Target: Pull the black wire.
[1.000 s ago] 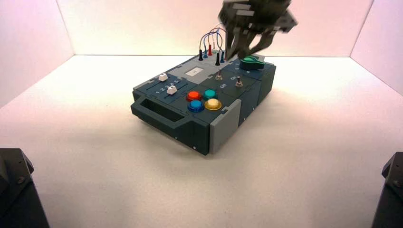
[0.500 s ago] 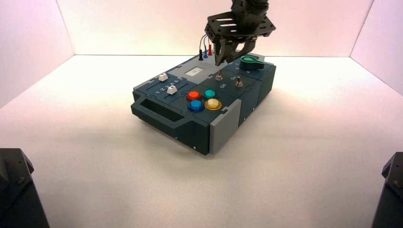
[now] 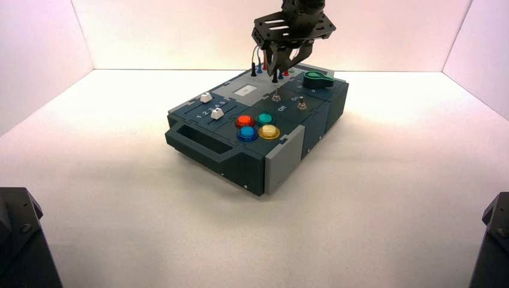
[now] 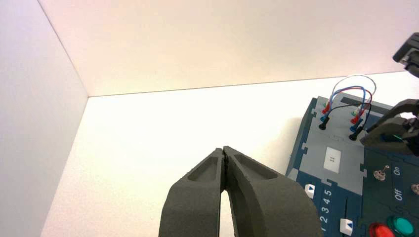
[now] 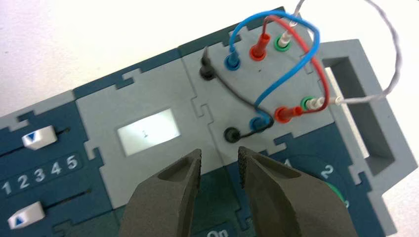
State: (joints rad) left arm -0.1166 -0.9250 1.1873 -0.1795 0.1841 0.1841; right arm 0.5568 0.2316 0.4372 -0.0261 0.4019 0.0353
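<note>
1. Box (image 3: 180, 133) stands turned on the white table (image 3: 150, 222), its wired end toward twelve to one o'clock in the high view.
2. Black wire (image 5: 231, 91) arches between two black plugs on the grey panel at that end; both plugs are seated in the panel.
3. Right gripper (image 3: 277, 71) is over the box at about one o'clock from its middle, its jaws spread wide with nothing between them, near the closer black plug (image 5: 232, 134).
4. Blue wire (image 5: 288, 75), red wire (image 5: 323, 81) and white wire (image 5: 397, 59) arch beside the black one.
5. From the box's middle, the green-topped knob (image 3: 318, 79) is toward two o'clock, white sliders (image 3: 216, 113) toward nine to ten, coloured buttons (image 3: 269, 131) toward six.
6. Left gripper (image 4: 223, 149) is idle, its fingers together, outside the high view.
</note>
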